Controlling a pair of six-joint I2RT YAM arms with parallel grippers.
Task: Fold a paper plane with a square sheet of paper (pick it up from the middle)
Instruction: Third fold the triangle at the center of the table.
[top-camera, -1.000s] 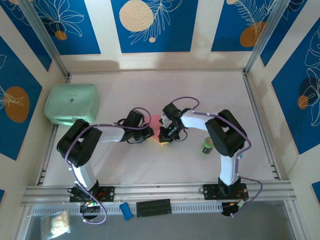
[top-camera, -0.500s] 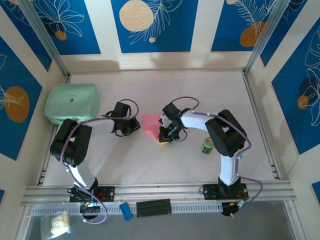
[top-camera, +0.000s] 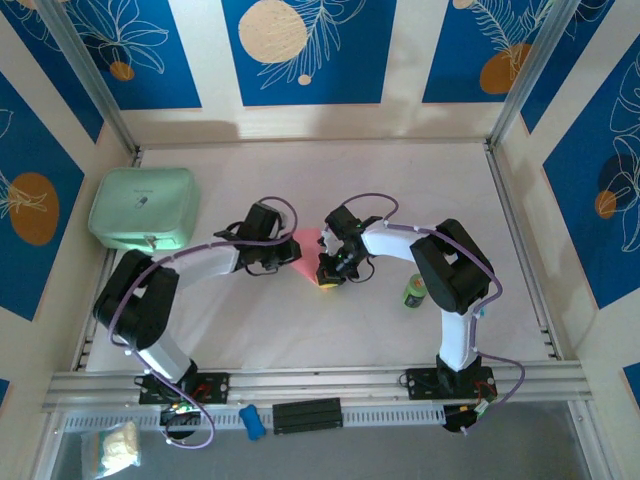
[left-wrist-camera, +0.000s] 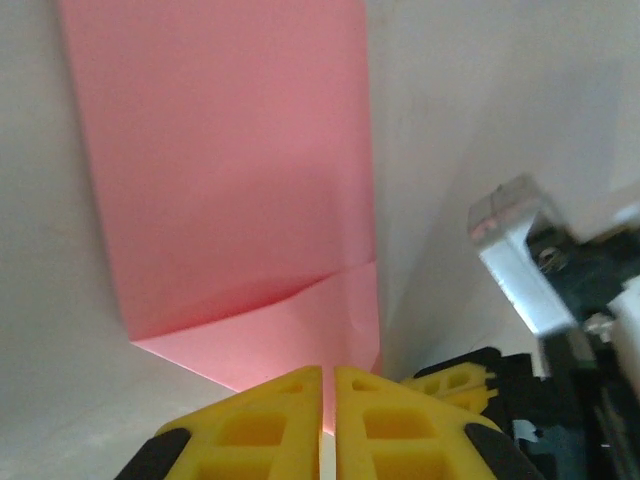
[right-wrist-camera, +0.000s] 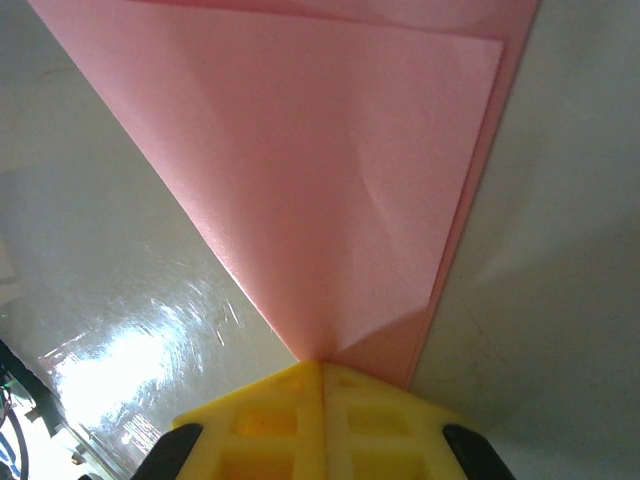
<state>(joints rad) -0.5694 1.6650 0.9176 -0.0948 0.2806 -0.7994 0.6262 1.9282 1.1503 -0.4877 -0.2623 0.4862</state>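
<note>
Pink paper sheet (top-camera: 306, 243), partly folded, lies flat on the table (top-camera: 400, 190). Right hand is clenched, tips at its edge; left hand is slightly open, raised above the table. Likely light, limp and easily creased; pinch at the middle.

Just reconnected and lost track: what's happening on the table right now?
Both arms are working on the pink sheet in the middle of the table. It is partly folded, with a flap turned in to make one end pointed. The right gripper, shut, sits right at that point. The left gripper, slightly open, is raised above a nearby edge. Whether the right one pinches or just presses the paper is unclear. No finished plane yet.
</note>
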